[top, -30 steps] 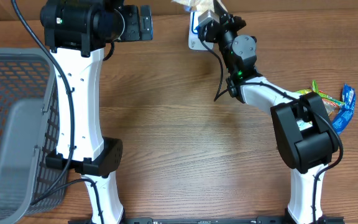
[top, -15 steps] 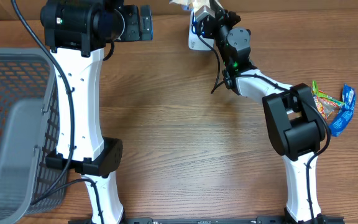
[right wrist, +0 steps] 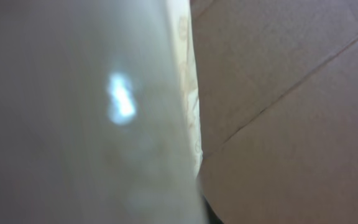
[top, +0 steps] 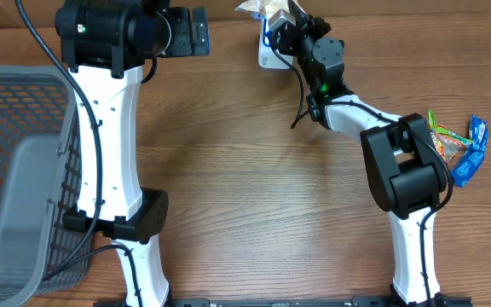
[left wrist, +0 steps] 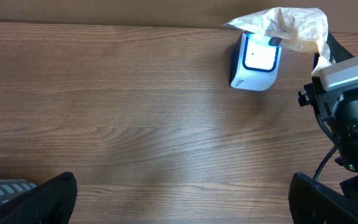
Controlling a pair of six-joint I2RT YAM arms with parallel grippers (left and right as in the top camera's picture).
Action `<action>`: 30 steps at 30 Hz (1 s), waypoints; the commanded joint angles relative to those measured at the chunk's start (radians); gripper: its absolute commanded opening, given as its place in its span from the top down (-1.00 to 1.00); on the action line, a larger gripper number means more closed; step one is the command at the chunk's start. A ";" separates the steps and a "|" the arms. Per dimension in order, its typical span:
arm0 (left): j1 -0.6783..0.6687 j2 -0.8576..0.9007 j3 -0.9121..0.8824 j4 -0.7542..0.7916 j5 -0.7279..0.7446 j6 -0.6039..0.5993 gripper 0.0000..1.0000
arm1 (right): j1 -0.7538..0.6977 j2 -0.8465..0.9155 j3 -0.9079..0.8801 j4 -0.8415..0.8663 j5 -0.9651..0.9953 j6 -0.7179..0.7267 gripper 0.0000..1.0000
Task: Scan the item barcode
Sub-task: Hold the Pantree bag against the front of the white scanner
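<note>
A pale crinkled packet [left wrist: 284,25] hangs at the far edge of the wooden surface [top: 245,170], its loose end draped over the top of a small white barcode scanner [left wrist: 257,62] with a blue-lit window; whether packet and scanner touch cannot be told. The right jaws are closed tight on the packet's other end, and the right arm [top: 348,111] reaches forward and to the left across the surface to hold it there; the right wrist camera shows only a blurred pale sheet close against the lens with brown cardboard [right wrist: 278,93] beside it. The left arm [top: 105,128] stands upright on the other side, its left jaws spread wide with nothing between them, well apart from the scanner. A grey mesh basket [top: 49,94] sits at the far left; a few bright snack packets [top: 459,145] lie at the right edge.
</note>
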 commanded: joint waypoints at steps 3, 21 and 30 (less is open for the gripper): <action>0.003 0.000 0.001 0.004 -0.009 0.019 -1.00 | -0.003 0.001 0.033 0.011 -0.001 0.003 0.88; 0.004 0.000 0.001 0.004 -0.009 0.019 -1.00 | 0.070 -0.138 0.025 -0.164 0.083 0.003 0.93; 0.004 0.000 0.001 0.004 -0.009 0.019 -0.99 | 0.212 -0.455 0.025 -0.880 0.275 0.362 0.93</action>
